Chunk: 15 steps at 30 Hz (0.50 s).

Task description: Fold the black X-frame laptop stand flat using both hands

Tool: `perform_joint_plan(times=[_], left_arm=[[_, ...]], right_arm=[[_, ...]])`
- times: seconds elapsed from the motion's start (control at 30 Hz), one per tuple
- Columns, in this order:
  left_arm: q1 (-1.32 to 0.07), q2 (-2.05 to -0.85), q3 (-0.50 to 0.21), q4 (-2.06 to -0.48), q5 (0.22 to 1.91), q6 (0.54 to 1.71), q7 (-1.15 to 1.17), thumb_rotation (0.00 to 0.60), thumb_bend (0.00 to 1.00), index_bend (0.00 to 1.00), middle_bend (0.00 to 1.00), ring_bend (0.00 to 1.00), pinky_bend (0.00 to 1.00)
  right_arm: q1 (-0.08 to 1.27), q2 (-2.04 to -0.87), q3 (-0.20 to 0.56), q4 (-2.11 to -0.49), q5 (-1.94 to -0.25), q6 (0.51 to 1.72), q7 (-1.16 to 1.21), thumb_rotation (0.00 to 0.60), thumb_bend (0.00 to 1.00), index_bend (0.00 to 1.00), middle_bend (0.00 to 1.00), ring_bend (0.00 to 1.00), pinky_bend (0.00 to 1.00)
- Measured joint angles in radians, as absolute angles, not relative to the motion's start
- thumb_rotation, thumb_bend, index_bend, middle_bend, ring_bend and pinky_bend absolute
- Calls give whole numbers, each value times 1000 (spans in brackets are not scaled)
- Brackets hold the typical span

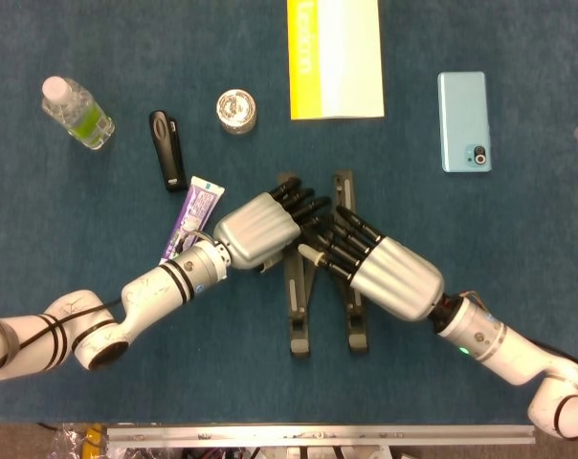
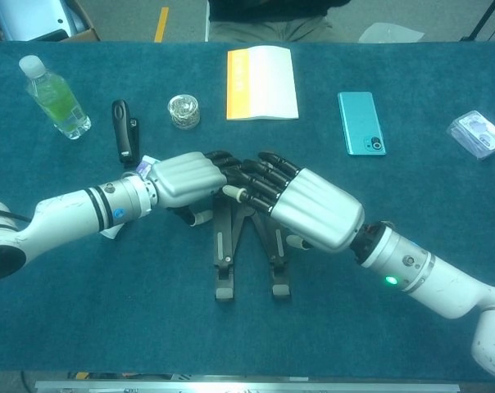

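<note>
The black X-frame laptop stand (image 1: pixel 297 311) (image 2: pixel 224 262) lies on the blue tabletop at the centre, its two long bars close together and nearly parallel. My left hand (image 1: pixel 260 229) (image 2: pixel 186 178) lies on the upper part of the left bar, its dark fingers stretched across it. From the other side my right hand (image 1: pixel 389 275) (image 2: pixel 315 209) rests on the right bar (image 1: pixel 356 320), and its fingers reach in to meet the left hand's. Both hands press on the stand with fingers extended. The upper half of the frame is hidden under them.
A purple tube (image 1: pixel 193 212) lies beside my left wrist, a black clip-like device (image 1: pixel 166 148) and a water bottle (image 1: pixel 77 112) further left. Behind the stand are a round tin (image 1: pixel 237 110), a yellow booklet (image 1: pixel 334 57) and a blue phone (image 1: pixel 464 120). A clear packet (image 2: pixel 477 133) sits far right.
</note>
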<state>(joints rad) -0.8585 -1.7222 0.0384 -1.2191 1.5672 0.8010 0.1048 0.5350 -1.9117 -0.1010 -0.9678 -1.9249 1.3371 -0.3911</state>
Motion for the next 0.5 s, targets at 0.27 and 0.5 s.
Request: perform_joint_plan(times=[0.27,0.5], left_arm=[[-860,-1729,39,-1232,1562,796,105,600,422,0,0,0,0],[-867,-1715,39,-1245,1565,795,118,600,422,0,0,0,0]], right_arm=[[539,-1927,-96,-964,-1916,1337,-394,566,0,0,0,0,97],[544,-1916,-94,-990,-1910,1339,-384,567,0,0,0,0,97]])
